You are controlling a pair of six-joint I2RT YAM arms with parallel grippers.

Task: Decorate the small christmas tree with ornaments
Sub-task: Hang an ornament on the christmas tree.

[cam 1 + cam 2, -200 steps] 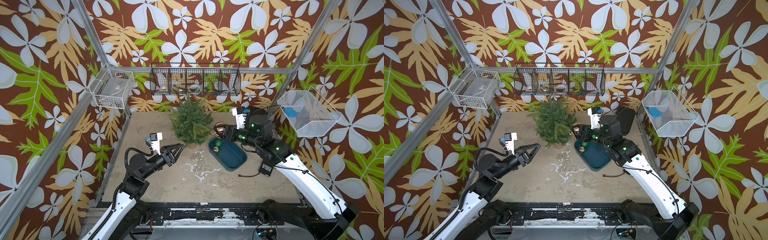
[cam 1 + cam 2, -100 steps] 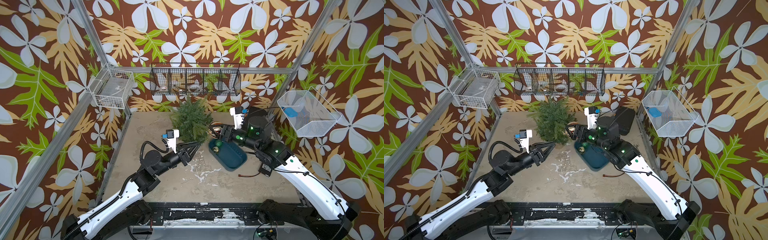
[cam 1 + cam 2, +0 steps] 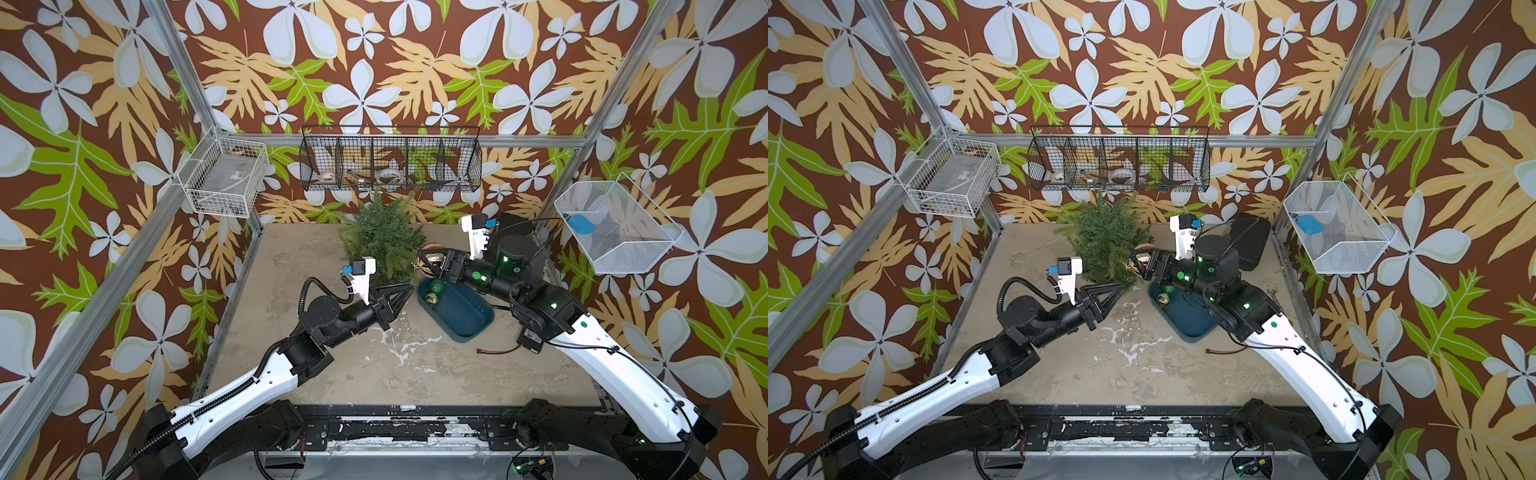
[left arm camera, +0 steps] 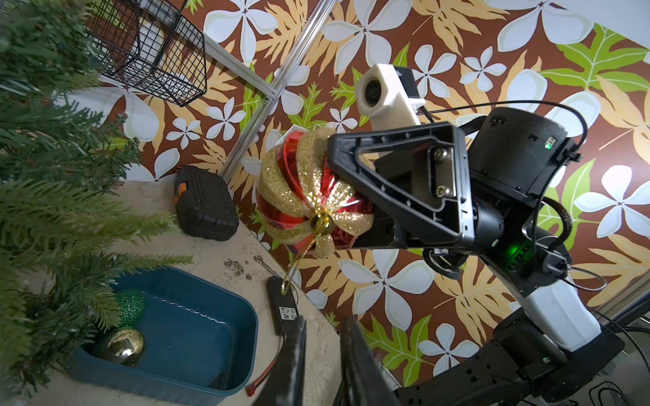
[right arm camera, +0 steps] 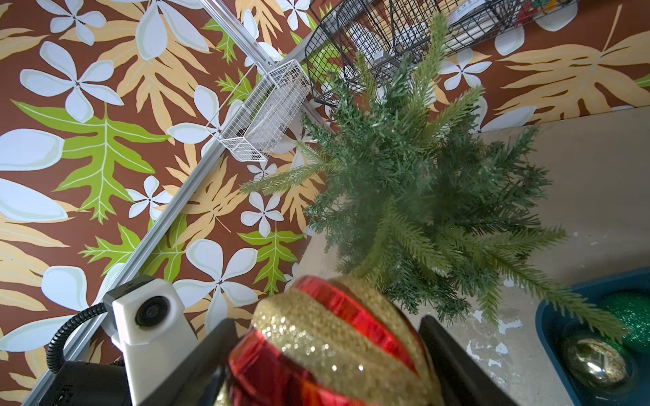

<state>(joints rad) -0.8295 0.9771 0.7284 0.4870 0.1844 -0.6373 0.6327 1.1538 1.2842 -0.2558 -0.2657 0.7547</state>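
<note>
the red-and-gold striped bauble sits mid-frame in both top views, just right of the small christmas tree. the right gripper pinches it at its sides. its gold hanging loop dangles from the cap, its long axis running down-frame in the left wrist view towards the left gripper. that gripper's fingers stand narrowly apart on nothing, just short of the loop, likely their next target. the green glitter ball and gold ball lie in the teal tray.

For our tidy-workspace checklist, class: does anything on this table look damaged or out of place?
Yes. The tabletop is chipped, with white flaking patches near its middle. A loose thin wire with a red end lies beside the blue tray and looks stray.
</note>
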